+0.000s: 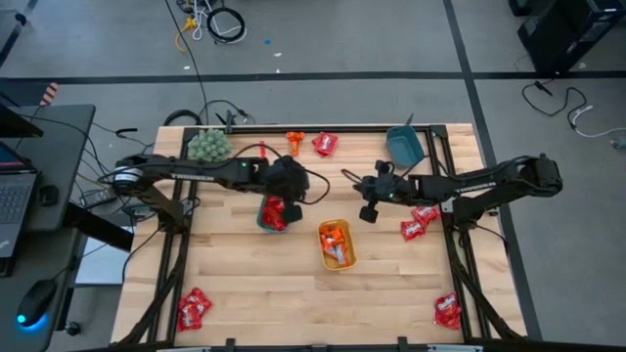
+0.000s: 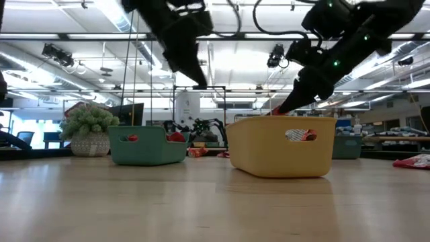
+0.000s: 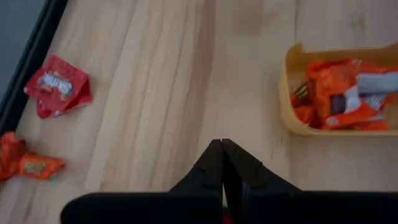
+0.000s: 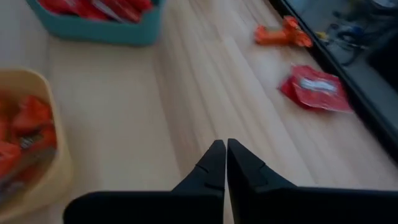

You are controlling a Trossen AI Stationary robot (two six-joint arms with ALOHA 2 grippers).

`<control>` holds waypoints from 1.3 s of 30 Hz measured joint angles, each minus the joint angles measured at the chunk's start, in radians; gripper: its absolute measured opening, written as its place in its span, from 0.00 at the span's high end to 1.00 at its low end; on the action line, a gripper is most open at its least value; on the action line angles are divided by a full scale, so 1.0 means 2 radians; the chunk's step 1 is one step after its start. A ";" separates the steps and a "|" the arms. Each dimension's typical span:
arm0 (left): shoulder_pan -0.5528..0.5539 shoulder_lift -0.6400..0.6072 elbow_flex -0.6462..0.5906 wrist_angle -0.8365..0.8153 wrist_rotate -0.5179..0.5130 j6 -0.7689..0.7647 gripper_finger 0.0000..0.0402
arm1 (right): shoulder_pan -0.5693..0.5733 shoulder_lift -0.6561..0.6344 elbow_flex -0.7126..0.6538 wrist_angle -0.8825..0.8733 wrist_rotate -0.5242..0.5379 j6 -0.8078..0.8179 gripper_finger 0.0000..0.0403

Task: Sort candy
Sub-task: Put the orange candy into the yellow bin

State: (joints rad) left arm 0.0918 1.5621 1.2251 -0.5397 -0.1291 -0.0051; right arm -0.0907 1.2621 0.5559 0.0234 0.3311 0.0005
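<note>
Only the overhead view shows red candy (image 1: 194, 309) at the table's (image 1: 245, 284) front corners. The left gripper (image 3: 222, 147) hangs pinched together, empty, above the teal tray (image 1: 264, 223) of red candy. The right gripper (image 4: 225, 147), also pinched together and empty, hovers over bare wood beside the yellow tray (image 1: 349, 257) of orange candy (image 1: 335, 242).

Bright, even light falls from long ceiling strip lamps (image 2: 282, 27), which glare white in the low view. The pale wooden surface (image 1: 264, 284) shows only soft, faint shadows. Both wrist views are soft and slightly blurred, and the red wrapped candy (image 4: 317, 88) looks smeared.
</note>
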 joint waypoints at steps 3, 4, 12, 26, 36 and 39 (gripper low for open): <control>0.017 -0.020 -0.039 0.032 0.006 0.001 1.00 | -0.023 0.000 -0.037 0.085 -0.063 -0.003 0.99; 0.024 -0.025 -0.050 0.041 0.009 0.002 1.00 | -0.030 0.000 -0.049 0.117 -0.085 -0.005 0.99; 0.130 -0.030 -0.076 0.064 0.081 0.001 1.00 | -0.076 0.000 -0.103 0.241 -0.136 0.010 1.00; 0.259 0.060 -0.075 0.091 0.135 -0.020 1.00 | -0.081 0.000 -0.104 0.239 -0.136 0.011 0.99; 0.278 0.130 -0.026 0.120 0.132 -0.083 0.81 | -0.081 0.000 -0.104 0.240 -0.136 0.011 0.99; 0.278 0.152 -0.010 0.120 0.131 -0.099 0.71 | -0.081 0.000 -0.104 0.240 -0.136 0.011 0.99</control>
State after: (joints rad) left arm 0.6483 1.8666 1.2055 -0.3004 0.1328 -0.2033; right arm -0.2531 1.2625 0.3473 0.5037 0.0593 0.0231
